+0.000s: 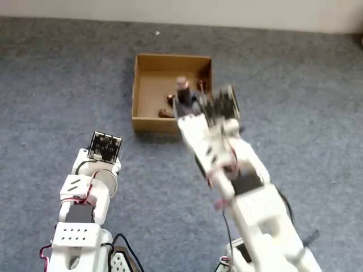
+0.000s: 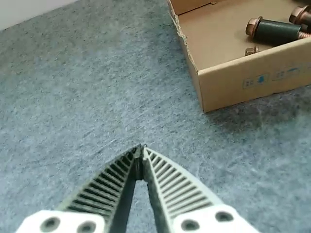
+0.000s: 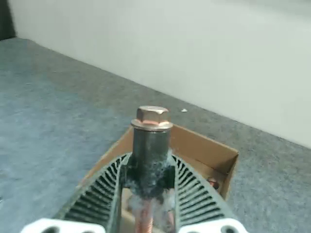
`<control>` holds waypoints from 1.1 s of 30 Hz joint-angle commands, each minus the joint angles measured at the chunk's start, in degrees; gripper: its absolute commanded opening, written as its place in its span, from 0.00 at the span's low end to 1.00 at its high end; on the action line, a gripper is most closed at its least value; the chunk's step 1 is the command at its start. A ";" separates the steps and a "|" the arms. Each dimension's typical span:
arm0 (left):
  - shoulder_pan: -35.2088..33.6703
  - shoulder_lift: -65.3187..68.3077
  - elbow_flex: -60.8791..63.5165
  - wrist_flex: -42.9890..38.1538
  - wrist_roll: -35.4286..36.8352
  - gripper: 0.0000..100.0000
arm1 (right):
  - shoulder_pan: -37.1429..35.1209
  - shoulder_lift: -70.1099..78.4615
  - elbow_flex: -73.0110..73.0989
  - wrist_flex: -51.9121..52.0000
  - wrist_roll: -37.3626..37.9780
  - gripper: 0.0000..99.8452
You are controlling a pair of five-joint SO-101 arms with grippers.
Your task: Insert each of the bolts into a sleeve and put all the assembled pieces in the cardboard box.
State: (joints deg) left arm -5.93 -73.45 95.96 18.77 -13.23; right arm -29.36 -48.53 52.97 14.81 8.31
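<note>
My right gripper [image 3: 146, 177] is shut on an assembled piece [image 3: 150, 145], a copper bolt standing upright in a dark sleeve. In the high view that gripper [image 1: 187, 102] holds the piece [image 1: 182, 86] above the open cardboard box [image 1: 143, 119]. More assembled pieces [image 2: 277, 29] lie on the box floor [image 1: 166, 112]. My left gripper [image 2: 141, 155] is shut with nothing in it, low over the carpet just short of the box's near corner [image 2: 228, 82]. That arm [image 1: 96, 164] sits at the lower left in the high view.
Grey carpet [image 1: 68, 85] covers the whole work surface. A pale wall [image 3: 194, 53] rises behind the box. Open carpet lies to the left and right of the box.
</note>
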 commanded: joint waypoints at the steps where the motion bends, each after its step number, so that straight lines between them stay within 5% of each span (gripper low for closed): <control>1: 0.66 -0.04 1.54 -0.97 -0.79 0.01 | 5.23 22.64 -13.76 -11.12 -0.18 0.01; 8: 0.66 -0.04 1.54 -0.97 -0.79 0.01 | 7.60 48.22 -25.98 -13.67 -0.18 0.02; 12: 0.66 -0.04 1.54 -0.97 -0.88 0.01 | 8.48 52.09 -28.18 -13.49 -0.53 0.11; 24: 0.66 -0.04 1.54 -0.97 -0.88 0.01 | 8.48 32.66 -24.13 10.86 -0.26 0.12; 33: 0.57 -0.04 1.54 -0.97 -0.88 0.01 | 10.51 5.49 0.31 17.89 -0.26 0.12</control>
State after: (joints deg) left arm -5.93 -73.45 96.04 18.77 -13.23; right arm -20.92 -29.10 43.91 32.40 8.31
